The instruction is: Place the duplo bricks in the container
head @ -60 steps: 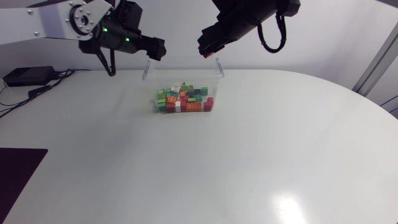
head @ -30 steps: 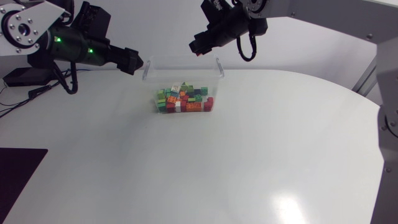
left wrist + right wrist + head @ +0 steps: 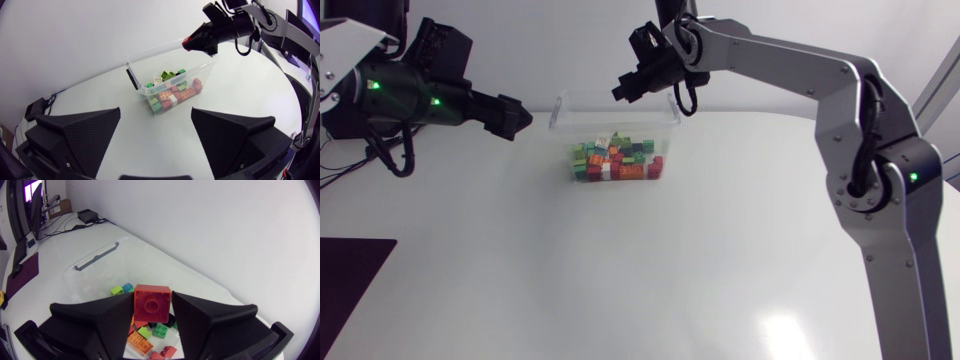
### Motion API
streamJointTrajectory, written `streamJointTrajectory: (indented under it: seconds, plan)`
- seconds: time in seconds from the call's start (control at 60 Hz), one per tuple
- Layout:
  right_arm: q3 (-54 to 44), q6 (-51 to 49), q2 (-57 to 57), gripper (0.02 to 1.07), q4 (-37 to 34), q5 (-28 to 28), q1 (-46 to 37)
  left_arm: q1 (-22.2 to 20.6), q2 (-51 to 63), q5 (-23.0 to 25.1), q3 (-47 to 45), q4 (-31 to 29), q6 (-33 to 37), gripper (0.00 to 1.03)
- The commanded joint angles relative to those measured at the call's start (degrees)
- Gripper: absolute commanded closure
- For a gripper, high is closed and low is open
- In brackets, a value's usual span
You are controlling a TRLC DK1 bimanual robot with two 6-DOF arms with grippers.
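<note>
Right gripper (image 3: 623,88) pinches a red brick (image 3: 152,301) between both fingers, container (image 3: 95,260) sits directly below and just ahead of it with loose bricks (image 3: 615,160) inside, so release looks straight down; left gripper (image 3: 520,115) spread wide, empty, farther off to one side.

Big glossy white desk (image 3: 720,250) with a rounded edge. There's a bright glare spot (image 3: 782,325) at the lower right, a dark mat (image 3: 348,280) in the lower left corner, and a plain white wall (image 3: 570,40) behind it.

Red brick (image 3: 152,303), black right tool (image 3: 152,322); clear container (image 3: 557,113), green, orange, red bricks (image 3: 615,160), white table (image 3: 650,270)
</note>
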Motion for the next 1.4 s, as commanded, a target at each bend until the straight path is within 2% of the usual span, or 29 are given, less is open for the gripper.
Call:
streamJointTrajectory:
  seconds: [0.0, 0.133, 0.25, 0.317, 0.517, 0.667, 0.817, 1.383]
  plan:
    - [3.36, 0.45, 3.11, 0.05, 0.25, 1.41, 0.58, 0.53, -2.7, 0.51, -1.92, -0.53, 1.02, 0.05]
    - [2.13, -0.17, 1.09, 0.06, 0.6, 3.7, 0.67, 0.7, -5.86, 0.51, -3.94, -0.89, 1.02, 0.05]
    - [-3.94, -0.25, -4.36, 0.06, 3.33, 4.75, -0.38, 1.49, -9.2, 0.51, -6.67, -0.89, 1.2, 0.05]
    - [-11.5, -0.43, -10.42, 0.06, 7.19, 6.24, -1.17, 2.28, -11.66, 0.51, -8.78, -0.8, 1.37, 0.05]
    - [-27.84, -1.31, -24.31, 0.06, 12.99, 9.85, -1.97, 4.22, -18.08, 0.86, -13.61, 0.08, 2.16, 0.05]
    - [-40.32, -1.22, -35.03, 0.06, 18.09, 15.91, -2.41, 7.03, -25.11, 0.86, -18.36, 2.01, 2.08, 0.05]
    - [-48.94, -0.17, -44.35, 0.06, 18.27, 22.42, -2.41, 9.4, -30.64, 0.94, -21.87, 2.28, 2.6, 0.05]
    - [-74.34, -0.43, -78.89, 0.06, 14.84, 29.18, -6.54, 10.63, -42.69, 0.86, -29.34, 3.33, 4.1, 0.05]
